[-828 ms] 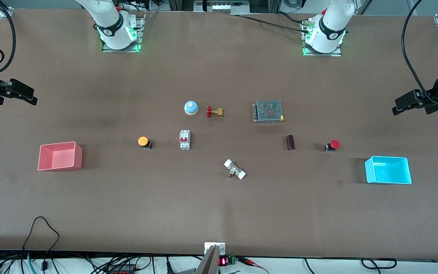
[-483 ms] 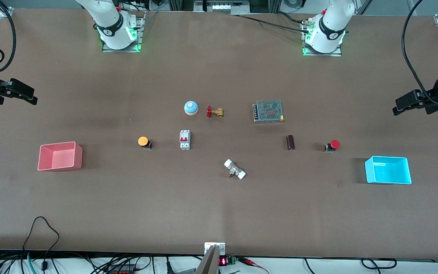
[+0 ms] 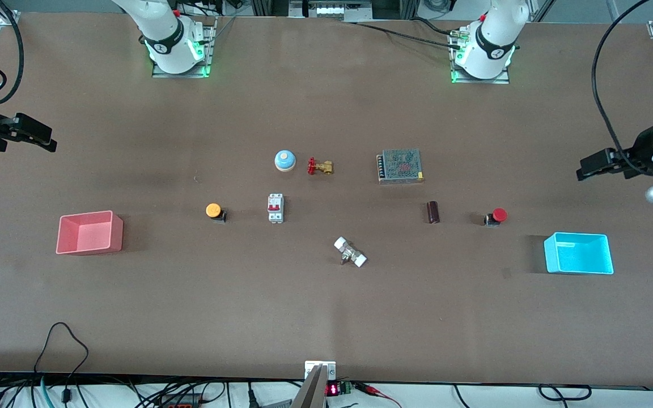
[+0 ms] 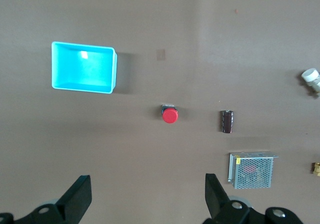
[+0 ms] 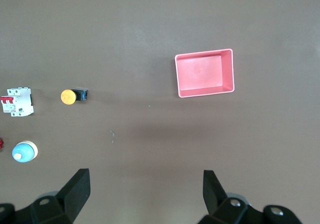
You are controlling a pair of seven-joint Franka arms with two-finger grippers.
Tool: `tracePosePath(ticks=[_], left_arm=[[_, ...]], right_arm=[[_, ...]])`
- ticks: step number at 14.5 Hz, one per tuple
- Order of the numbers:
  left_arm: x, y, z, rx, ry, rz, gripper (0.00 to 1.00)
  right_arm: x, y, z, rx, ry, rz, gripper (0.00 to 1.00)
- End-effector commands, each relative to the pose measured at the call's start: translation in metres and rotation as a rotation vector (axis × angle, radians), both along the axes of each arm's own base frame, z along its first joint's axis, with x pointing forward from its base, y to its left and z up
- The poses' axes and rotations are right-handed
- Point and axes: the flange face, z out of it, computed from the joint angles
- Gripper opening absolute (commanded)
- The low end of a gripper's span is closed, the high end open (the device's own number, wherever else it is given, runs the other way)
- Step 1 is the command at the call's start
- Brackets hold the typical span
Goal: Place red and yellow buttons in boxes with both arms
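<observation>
The red button (image 3: 495,216) lies on the table beside the cyan box (image 3: 579,253) at the left arm's end; both show in the left wrist view, the button (image 4: 169,115) and the box (image 4: 83,67). The orange-yellow button (image 3: 213,211) lies beside the pink-red box (image 3: 89,232) at the right arm's end; the right wrist view shows this button (image 5: 70,96) and this box (image 5: 204,73). My left gripper (image 3: 587,168) hangs open and empty high over the table's left-arm end (image 4: 148,194). My right gripper (image 3: 46,140) hangs open and empty high over the right-arm end (image 5: 146,189).
Between the buttons lie a white circuit breaker (image 3: 275,208), a blue bell (image 3: 284,160), a brass valve with a red handle (image 3: 319,166), a mesh power supply (image 3: 399,165), a dark cylinder (image 3: 432,212) and a white fitting (image 3: 350,252).
My left gripper has moved a little toward the table's middle. My right gripper has stayed still at its end. Nothing on the table has moved.
</observation>
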Motion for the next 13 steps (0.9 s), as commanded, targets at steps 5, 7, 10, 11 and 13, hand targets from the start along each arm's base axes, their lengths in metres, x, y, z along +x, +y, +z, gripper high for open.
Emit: tracePosePath(ticks=[5, 7, 10, 11, 13], left_arm=[[0.058, -0.031, -0.137, 0.005, 0.109, -0.071, 1.0], [0.06, -0.04, -0.166, 0.006, 0.131, -0.085, 1.0], [0.051, -0.04, -0.223, 0.004, 0.099, -0.084, 1.0], [0.043, -0.04, -0.243, 0.002, 0.097, -0.093, 1.0], [0.033, -0.037, -0.268, -0.002, 0.11, -0.106, 1.0]], right_arm=[[0.002, 0.015, -0.014, 0.019, 0.014, 0.017, 1.0], [0.016, 0.046, -0.047, 0.016, 0.066, 0.077, 1.0], [0.029, 0.084, -0.085, -0.002, 0.123, 0.138, 1.0], [0.035, 0.094, -0.104, -0.007, 0.151, 0.148, 1.0], [0.045, 0.098, -0.126, -0.001, 0.134, 0.153, 1.0]])
